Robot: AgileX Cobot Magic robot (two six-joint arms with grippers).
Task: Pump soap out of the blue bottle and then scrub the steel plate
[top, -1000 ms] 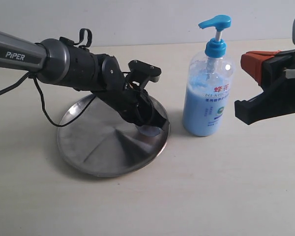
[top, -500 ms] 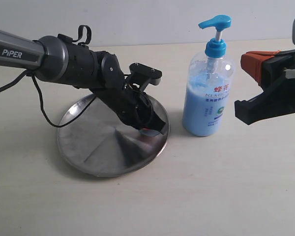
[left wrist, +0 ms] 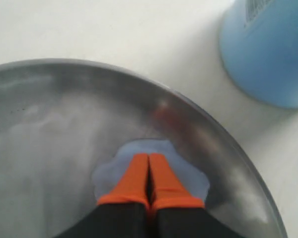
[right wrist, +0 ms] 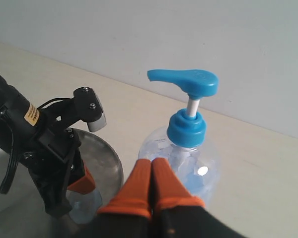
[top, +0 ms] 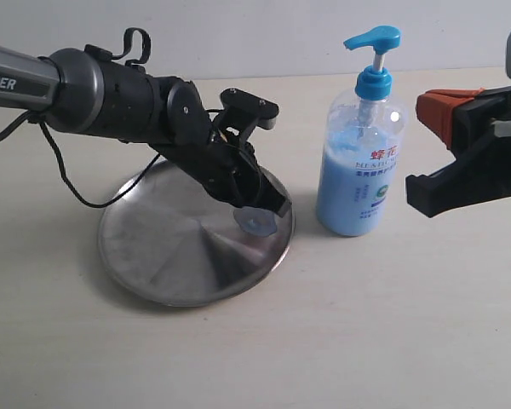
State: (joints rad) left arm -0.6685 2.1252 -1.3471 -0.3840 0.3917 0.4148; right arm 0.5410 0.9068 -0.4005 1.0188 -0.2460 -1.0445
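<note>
Exterior view: left claw, closed, slants down onto soap on steel plate.

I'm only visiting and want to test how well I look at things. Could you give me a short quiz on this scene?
1. True or false: the left tool is shut, its tips at the soap on the steel plate.
2. How does the blue bottle stand? A: on the plate. B: upright beside the plate. C: lying on its side.
3. Fill in: the shut right tool holds ____.
Key: 1 true; 2 B; 3 nothing.
</note>
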